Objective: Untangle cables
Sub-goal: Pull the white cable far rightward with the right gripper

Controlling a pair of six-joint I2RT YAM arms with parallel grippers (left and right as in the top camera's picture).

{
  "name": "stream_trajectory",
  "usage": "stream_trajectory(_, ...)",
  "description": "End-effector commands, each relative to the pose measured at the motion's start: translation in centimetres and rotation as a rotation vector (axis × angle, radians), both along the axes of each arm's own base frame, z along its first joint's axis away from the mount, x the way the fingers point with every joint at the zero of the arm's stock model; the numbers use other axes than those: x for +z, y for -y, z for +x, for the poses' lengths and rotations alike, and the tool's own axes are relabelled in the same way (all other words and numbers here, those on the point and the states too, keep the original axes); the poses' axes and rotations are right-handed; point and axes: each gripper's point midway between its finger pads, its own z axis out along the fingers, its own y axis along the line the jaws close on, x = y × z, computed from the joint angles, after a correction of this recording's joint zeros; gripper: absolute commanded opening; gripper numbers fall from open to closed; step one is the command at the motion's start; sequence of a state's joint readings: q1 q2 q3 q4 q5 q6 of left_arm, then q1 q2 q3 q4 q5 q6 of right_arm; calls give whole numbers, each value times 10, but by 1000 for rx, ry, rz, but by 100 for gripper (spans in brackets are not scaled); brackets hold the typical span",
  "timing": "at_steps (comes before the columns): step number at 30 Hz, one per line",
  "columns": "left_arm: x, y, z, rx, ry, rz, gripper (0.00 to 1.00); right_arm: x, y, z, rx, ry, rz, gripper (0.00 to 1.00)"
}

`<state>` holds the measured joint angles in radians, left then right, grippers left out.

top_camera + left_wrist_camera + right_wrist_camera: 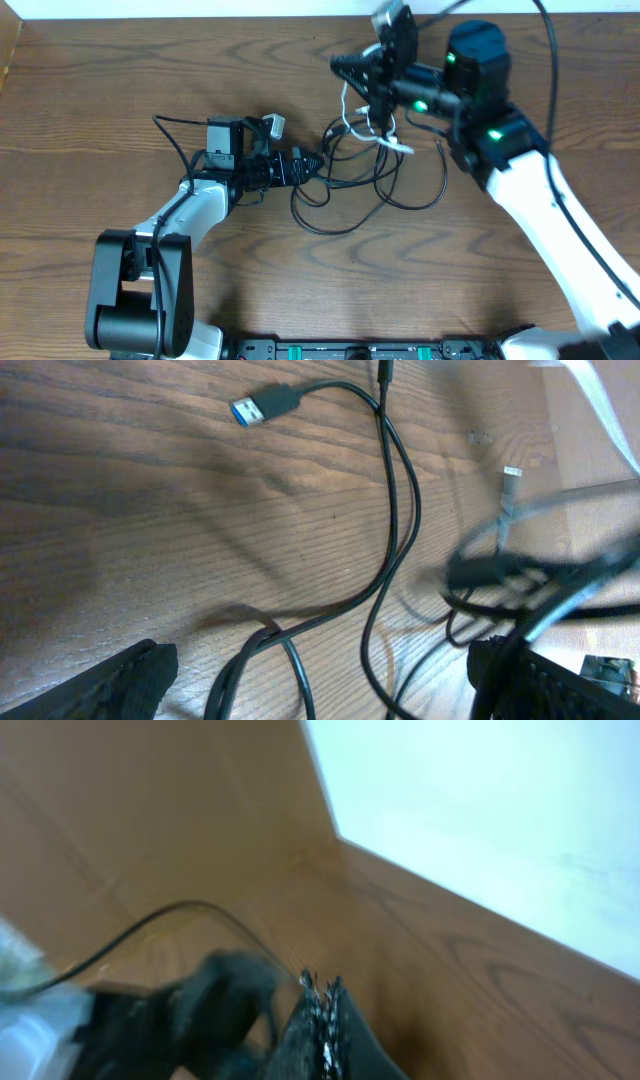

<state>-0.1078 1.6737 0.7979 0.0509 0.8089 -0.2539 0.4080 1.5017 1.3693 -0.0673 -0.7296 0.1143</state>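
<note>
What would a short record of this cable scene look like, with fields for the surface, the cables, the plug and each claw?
surface: wooden table
cables: black cables looped in a tangle mid-table, with a white cable hanging from the right claw above them
plug: USB plug with a blue insert, lying on the wood
left claw: open, low, with black cables below its fingers
right claw: over the far end of the tangle; shut
</note>
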Motion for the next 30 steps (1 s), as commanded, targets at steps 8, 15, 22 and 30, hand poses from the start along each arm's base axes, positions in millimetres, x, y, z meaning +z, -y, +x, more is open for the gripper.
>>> stream_trajectory(8,4,0,2,-9,20,3,99,-128,25,3,-133,-197,-434,1)
stream_trajectory(15,4,0,2,-9,20,3,99,-98,21,8,-112,-130,-368,1)
stream_trajectory(22,4,0,2,-9,20,3,99,16,79,-26,-172,72,-206,1)
stream_trajectory(30,4,0,2,-9,20,3,99,-11,152,-12,-470,-58,-337,1)
